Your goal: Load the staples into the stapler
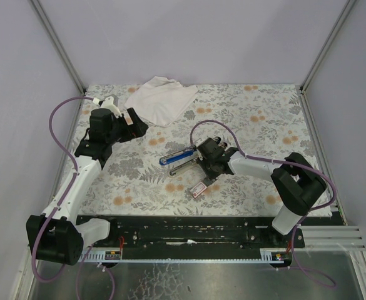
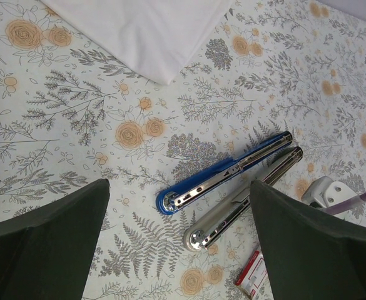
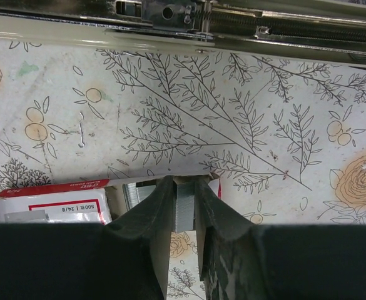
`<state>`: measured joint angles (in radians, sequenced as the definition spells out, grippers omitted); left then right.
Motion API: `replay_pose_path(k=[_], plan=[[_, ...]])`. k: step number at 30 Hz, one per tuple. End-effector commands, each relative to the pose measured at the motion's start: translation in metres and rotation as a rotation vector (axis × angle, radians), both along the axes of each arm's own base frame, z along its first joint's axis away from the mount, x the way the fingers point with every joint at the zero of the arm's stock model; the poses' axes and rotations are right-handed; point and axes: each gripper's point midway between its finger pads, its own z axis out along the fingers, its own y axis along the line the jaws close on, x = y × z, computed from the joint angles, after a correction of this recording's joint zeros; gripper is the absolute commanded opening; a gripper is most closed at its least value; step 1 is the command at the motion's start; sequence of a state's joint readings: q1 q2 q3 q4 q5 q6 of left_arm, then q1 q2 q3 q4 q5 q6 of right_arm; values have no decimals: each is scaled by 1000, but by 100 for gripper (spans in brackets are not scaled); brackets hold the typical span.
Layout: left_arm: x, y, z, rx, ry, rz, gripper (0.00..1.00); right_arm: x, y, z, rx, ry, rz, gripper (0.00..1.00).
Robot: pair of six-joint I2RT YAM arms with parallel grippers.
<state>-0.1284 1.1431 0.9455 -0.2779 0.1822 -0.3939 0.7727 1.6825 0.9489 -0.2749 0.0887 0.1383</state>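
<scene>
One staple strip (image 3: 184,212), silvery, sits pinched in my right hand (image 3: 184,182): jaws narrow, a pad against each long side, at the open end of the staple box (image 3: 51,201).

Box: small, flat, red-and-white label. It lies close to the near edge of the table (image 1: 258,125), about midway along it, and more strips show inside. I cannot tell whether the held strip is clear of the box.

Handling, as I judge it: very light and stiff along its length, yet brittle, since glued staples part if bent or squeezed at one end. The metal is smooth, so likely slippery. Best hold is across the flat sides near mid-length, with modest pressure, kept level.

Silver stapler (image 1: 186,167): just beyond the box toward the table's middle, channel and spring exposed.

Blue stapler (image 1: 176,155): beside it on the far side.

Left hand (image 1: 131,127): wide and empty, hanging toward the far-left corner near a white cloth (image 1: 164,99).
</scene>
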Motion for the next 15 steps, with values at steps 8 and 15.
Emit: replay_pose_path(k=[8, 15], plan=[[0, -1, 0, -9, -20, -21, 93, 11, 20, 36, 78, -67, 11, 16], [1, -4, -2, -20, -14, -35, 93, 10, 22, 59, 122, -81, -8, 15]])
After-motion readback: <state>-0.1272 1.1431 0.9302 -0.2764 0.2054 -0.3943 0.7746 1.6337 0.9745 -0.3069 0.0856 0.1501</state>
